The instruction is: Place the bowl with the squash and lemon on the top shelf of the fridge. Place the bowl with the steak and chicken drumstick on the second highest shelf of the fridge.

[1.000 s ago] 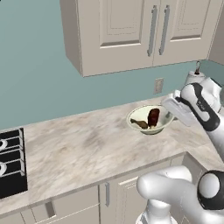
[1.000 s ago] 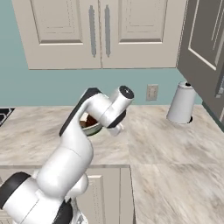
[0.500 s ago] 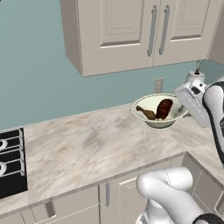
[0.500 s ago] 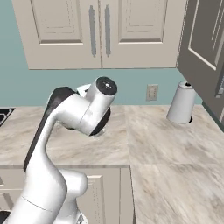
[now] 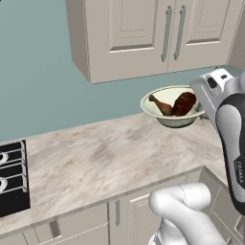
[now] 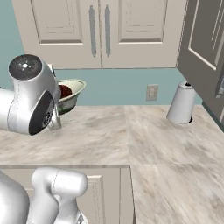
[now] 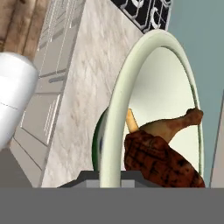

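The cream-white bowl (image 5: 176, 121) with the steak (image 5: 184, 103) and chicken drumstick (image 5: 161, 105) hangs in the air above the counter, under the upper cabinets. My gripper (image 5: 201, 110) is shut on its right rim. In the hand view the rim (image 7: 114, 122) runs upward from the gripper (image 7: 111, 176), with the steak (image 7: 157, 159) and drumstick (image 7: 173, 124) inside. From the right base, the bowl (image 6: 73, 94) peeks out behind my arm. The bowl with the squash and lemon is out of view. The fridge is out of view.
A marble counter (image 5: 110, 158) runs below, with a black stove (image 5: 11, 178) at its left end. Upper cabinets (image 5: 158, 33) hang close above the bowl. A white cone-shaped container (image 6: 181, 103) stands by a wall outlet (image 6: 152, 92) near the dark grey upper cabinet.
The bowl has risen off the counter and moved right and up toward the cabinets, still in my shut gripper. My arm has swung with it.
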